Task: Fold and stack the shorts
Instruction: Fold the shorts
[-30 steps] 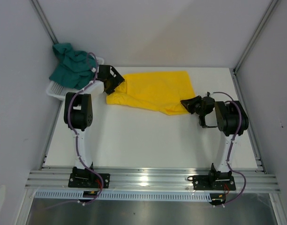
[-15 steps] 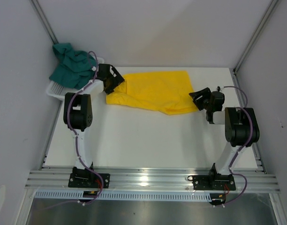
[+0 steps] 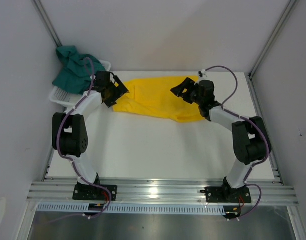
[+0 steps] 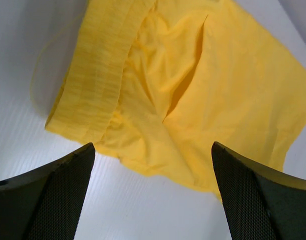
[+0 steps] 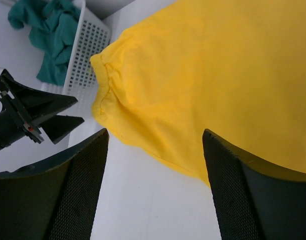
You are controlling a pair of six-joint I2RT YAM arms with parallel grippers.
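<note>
While both arms reach forward from the near edge of the table [image 3: 153,150], the yellow shorts [image 3: 158,100] lie folded lengthwise on its far half. Left gripper [image 3: 114,91]: jaws wide apart, holding nothing, above the waistband end. Right gripper [image 3: 179,90]: jaws wide apart, holding nothing, above the middle of the cloth. At the far left corner, the green shorts [image 3: 73,70] lie bunched over the white basket [image 3: 60,96].

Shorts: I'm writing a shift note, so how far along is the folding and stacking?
Done: nothing stacked. In hand: the yellow shorts lie folded in half on the table, left gripper and right gripper open above them. Left: the teal shorts, heaped on the basket, then stacking.
</note>
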